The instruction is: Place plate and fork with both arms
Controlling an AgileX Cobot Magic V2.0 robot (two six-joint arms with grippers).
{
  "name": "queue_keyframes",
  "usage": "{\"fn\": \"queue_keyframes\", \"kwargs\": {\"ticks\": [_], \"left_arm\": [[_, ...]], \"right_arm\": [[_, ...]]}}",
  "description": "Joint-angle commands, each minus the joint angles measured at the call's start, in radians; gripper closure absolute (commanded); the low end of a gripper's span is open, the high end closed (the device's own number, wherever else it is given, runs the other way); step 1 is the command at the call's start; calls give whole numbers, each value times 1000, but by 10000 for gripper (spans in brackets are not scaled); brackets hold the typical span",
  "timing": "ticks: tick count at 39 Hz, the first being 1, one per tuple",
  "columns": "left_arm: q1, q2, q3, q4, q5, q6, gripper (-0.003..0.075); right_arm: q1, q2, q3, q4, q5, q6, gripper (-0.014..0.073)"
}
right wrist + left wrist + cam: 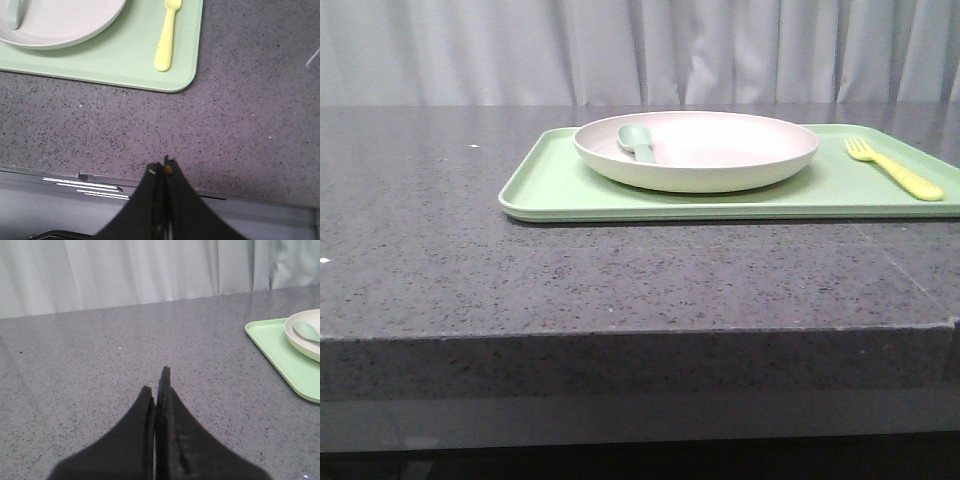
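A: Where do you see the plate (696, 150) and the fork (894, 168)?

B: Both lie on the green tray (570, 190). The plate holds a pale spoon (638, 141); the fork rests beside it, apart from its rim.

A: And your grippers?

B: Your left gripper (159, 385) is clenched on nothing, over bare counter (100, 365), the tray's corner well ahead of it to one side. Your right gripper (163, 167) is also closed and empty, above the counter's near edge, with open stone between it and the tray.
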Motion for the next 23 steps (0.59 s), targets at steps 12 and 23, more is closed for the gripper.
{"fn": "queue_keyframes", "kwargs": {"ticks": [12,23], "left_arm": [[-58,-109,373,158,-504,-275,738],[-84,-112,453,153,-623,-273,738]], "right_arm": [[0,-1,-25,-10,-54,-12,662],[0,-1,-25,-10,-53,-12,662]]}}
